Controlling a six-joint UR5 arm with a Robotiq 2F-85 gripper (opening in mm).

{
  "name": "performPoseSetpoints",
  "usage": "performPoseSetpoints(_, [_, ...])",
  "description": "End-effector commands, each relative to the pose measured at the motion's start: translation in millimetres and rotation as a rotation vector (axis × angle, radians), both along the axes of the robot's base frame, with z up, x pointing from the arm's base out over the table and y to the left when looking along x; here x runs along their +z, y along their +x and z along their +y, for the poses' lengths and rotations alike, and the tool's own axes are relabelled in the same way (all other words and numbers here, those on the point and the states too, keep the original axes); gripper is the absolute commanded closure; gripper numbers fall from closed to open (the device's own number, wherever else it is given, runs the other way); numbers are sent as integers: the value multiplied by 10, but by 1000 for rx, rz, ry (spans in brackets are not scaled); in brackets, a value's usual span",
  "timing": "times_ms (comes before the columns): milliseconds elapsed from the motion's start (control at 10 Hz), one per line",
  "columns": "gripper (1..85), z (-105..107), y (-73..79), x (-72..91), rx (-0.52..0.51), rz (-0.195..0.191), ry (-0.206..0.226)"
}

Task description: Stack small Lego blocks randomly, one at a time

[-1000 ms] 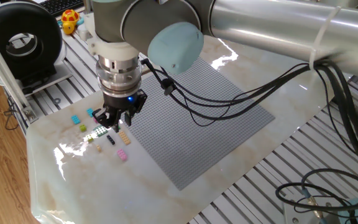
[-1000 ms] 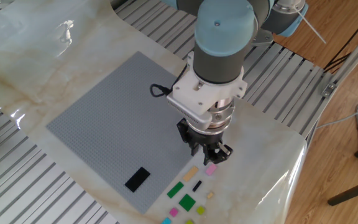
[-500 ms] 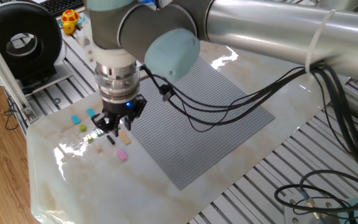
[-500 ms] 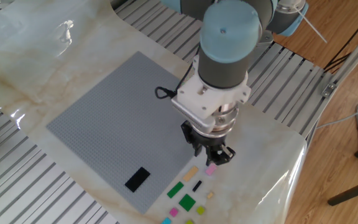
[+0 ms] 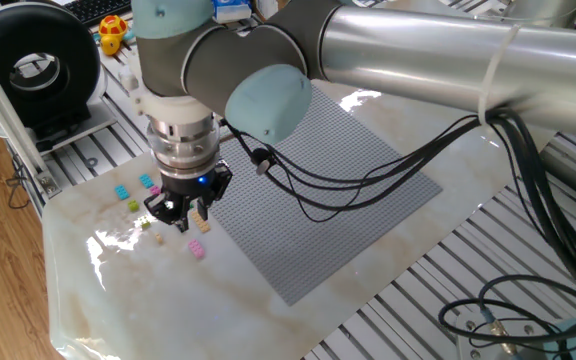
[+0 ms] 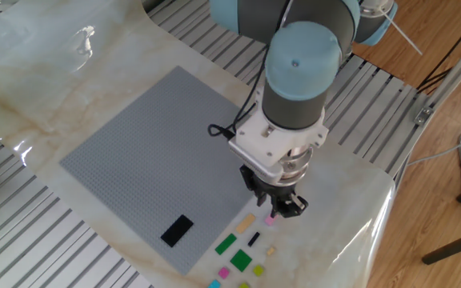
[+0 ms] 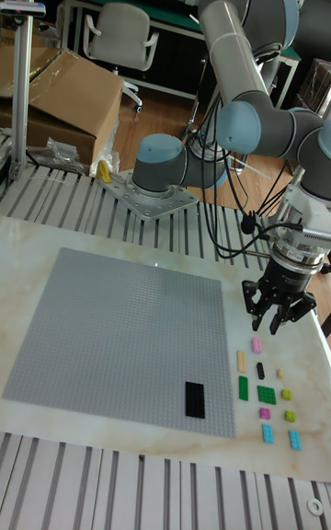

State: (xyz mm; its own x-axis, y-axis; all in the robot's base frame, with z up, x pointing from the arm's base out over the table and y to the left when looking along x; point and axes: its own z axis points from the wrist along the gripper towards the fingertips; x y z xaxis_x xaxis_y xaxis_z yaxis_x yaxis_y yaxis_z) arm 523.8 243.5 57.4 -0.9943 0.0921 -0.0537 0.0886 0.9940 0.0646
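The small Lego blocks lie loose on the marble beside the grey baseplate [image 7: 110, 328]. Among them are a pink block [image 7: 256, 344], a tan block [image 7: 242, 362], a thin black block [image 7: 260, 370], a green block [image 7: 267, 394] and a cyan block [image 7: 296, 439]. My gripper [image 7: 274, 316] hangs just above the marble at the end of this group nearest the arm's base. Its fingers are spread and hold nothing. The pink block [image 6: 269, 219] peeks out right under the gripper [image 6: 282, 206], with the tan block [image 6: 246, 223] beside it. In the one fixed view the gripper [image 5: 178, 212] hides several blocks.
A flat black plate [image 7: 195, 398] sits on the baseplate near its front corner. The arm's cables [image 5: 368, 165] loop over the baseplate. A black reel [image 5: 38, 65] and aluminium rails flank the marble slab [image 5: 118, 290]. The slab's edge lies close beyond the blocks.
The gripper has shifted slightly sideways over the loose blocks, and a little lower. The blocks have not moved.
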Motion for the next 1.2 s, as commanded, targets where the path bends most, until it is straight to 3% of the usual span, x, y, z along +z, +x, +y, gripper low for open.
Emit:
performPoseSetpoints(0, [510,69,22,-166,-27,-6,4])
performPoseSetpoints(200, [513,52,55,-239,-17,-29,13])
performPoseSetpoints(300, [513,48,39,-241,-17,-23,11])
performPoseSetpoints(400, [517,-59,-21,-250,1,-1,-31])
performPoseSetpoints(500, [533,-23,-69,-251,-7,18,-17])
performPoseSetpoints(600, [533,28,-40,-321,-28,7,1])
performPoseSetpoints(700, [533,70,-25,-393,-42,3,4])
performPoseSetpoints(1100, [547,88,-45,-425,-48,4,-8])
